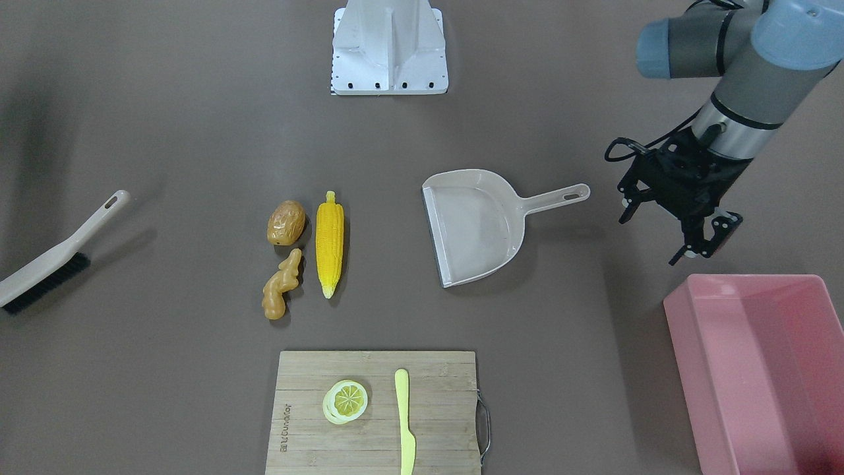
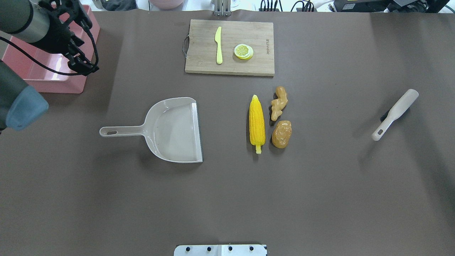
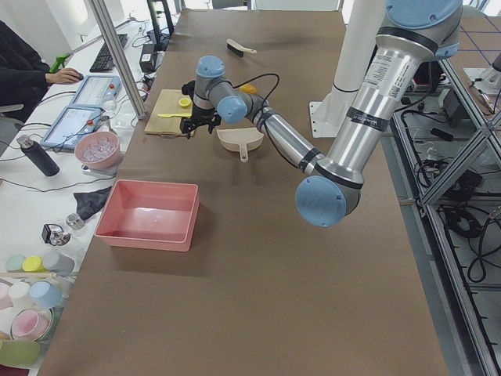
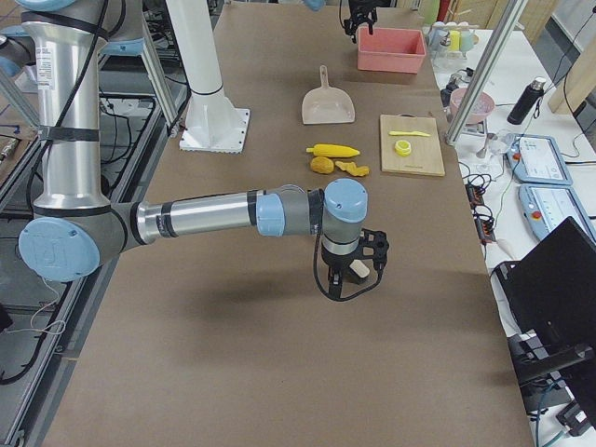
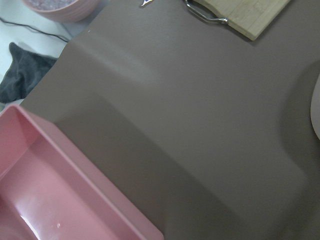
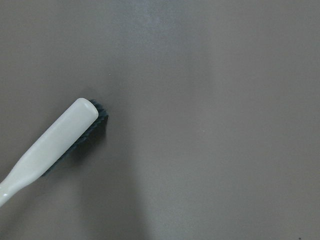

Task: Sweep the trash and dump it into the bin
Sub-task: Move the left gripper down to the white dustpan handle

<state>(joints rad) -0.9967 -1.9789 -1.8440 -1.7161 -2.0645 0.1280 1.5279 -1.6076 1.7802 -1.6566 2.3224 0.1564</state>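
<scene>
Overhead exterior, far left: what's there?
— The left gripper (image 2: 89, 46), black and skeletal, raised above the mat (image 2: 320, 195) just beside the bin (image 2: 53, 87). Its jaws are spread wide with nothing between them. The bin is a glossy pink plastic tub, rectangular and straight-walled, at the table's far left corner.
— Next along?
— A grey-beige plastic dustpan (image 2: 174, 129), smooth, lying flat on the brown mat. Its slim handle points left and its wide mouth faces right.
— And the middle?
— At the far edge there's a wooden cutting board (image 2: 249, 67) with a metal loop handle. On it lie a yellow-green plastic knife (image 2: 218, 45) and a round lemon slice (image 2: 243, 51). Nearer, well apart from the bin, three toy foods lie in a cluster: a long ridged yellow corn cob (image 2: 257, 122), then beside it a knobby tan ginger root (image 2: 279, 103) and a lumpy brown potato (image 2: 282, 134).
— Far right?
— A brush (image 2: 394, 113) with a pale handle and dark bristles. The exterior right view has the right gripper (image 4: 352, 275) poised over it; whether those jaws are apart or together I cannot tell.
</scene>
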